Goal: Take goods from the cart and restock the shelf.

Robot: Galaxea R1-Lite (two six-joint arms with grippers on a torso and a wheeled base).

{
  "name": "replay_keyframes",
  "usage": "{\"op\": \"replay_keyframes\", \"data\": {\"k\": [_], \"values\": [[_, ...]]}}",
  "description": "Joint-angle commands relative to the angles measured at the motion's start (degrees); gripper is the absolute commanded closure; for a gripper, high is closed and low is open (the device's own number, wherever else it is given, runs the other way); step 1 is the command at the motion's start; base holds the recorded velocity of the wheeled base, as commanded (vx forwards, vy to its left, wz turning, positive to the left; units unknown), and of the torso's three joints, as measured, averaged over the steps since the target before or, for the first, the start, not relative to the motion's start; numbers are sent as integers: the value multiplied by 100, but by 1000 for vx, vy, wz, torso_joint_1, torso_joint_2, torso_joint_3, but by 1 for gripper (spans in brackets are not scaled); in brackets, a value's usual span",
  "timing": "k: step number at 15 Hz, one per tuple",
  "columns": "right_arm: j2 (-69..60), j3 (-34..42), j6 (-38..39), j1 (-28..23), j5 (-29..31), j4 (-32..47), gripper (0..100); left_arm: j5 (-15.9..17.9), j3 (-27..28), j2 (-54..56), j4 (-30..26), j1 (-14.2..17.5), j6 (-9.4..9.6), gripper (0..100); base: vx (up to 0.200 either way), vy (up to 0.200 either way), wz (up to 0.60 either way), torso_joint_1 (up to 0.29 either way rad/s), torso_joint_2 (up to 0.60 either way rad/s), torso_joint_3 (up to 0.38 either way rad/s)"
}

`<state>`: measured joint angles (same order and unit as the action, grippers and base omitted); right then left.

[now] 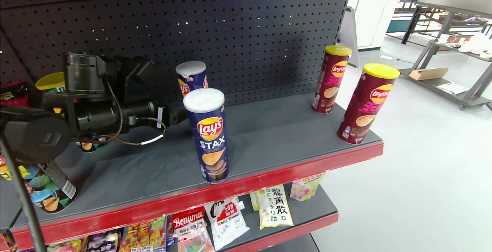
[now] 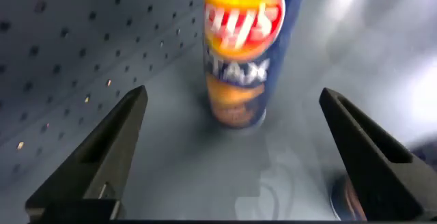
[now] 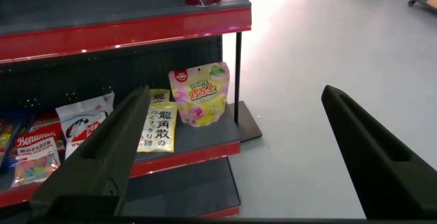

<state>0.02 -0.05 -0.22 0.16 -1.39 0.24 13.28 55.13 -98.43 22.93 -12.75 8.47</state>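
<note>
Two blue chip cans with white lids stand on the grey shelf (image 1: 269, 136), one near the red front edge (image 1: 206, 135) and one by the pegboard (image 1: 191, 76). My left gripper (image 1: 177, 116) hovers low over the shelf just left of the back blue can. In the left wrist view this gripper (image 2: 233, 98) is open, and the back blue can (image 2: 240, 53) stands upright a little beyond the fingertips (image 2: 136, 101), untouched. Two maroon cans with yellow lids (image 1: 331, 79) (image 1: 368, 104) stand at the shelf's right end. My right gripper (image 3: 235, 91) is open and holds nothing, out in front of the lower shelves.
More cans stand at the shelf's left end, a yellow-lidded one (image 1: 52, 81) behind my left arm and a colourful one (image 1: 50, 194) at the front. Snack bags (image 1: 271, 206) (image 3: 199, 93) stand on the lower shelf. Open floor (image 1: 423, 167) lies to the right.
</note>
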Motion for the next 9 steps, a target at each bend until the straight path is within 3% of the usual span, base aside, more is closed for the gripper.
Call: {"op": "replay_keyframes", "data": {"k": [1, 5, 9], "values": [[-2, -4, -4, 2, -2, 2, 0, -44, -635, 799, -17, 27, 23, 0, 0, 0, 0, 0, 0, 0], [-2, -4, -4, 2, -2, 2, 0, -27, -2102, 2363, -157, 36, 5, 0, 0, 0, 0, 0, 0, 0], [-2, -4, -4, 2, -2, 2, 0, -9, -2753, 4578, -1159, 133, 172, 0, 0, 0, 0, 0, 0, 0]]}}
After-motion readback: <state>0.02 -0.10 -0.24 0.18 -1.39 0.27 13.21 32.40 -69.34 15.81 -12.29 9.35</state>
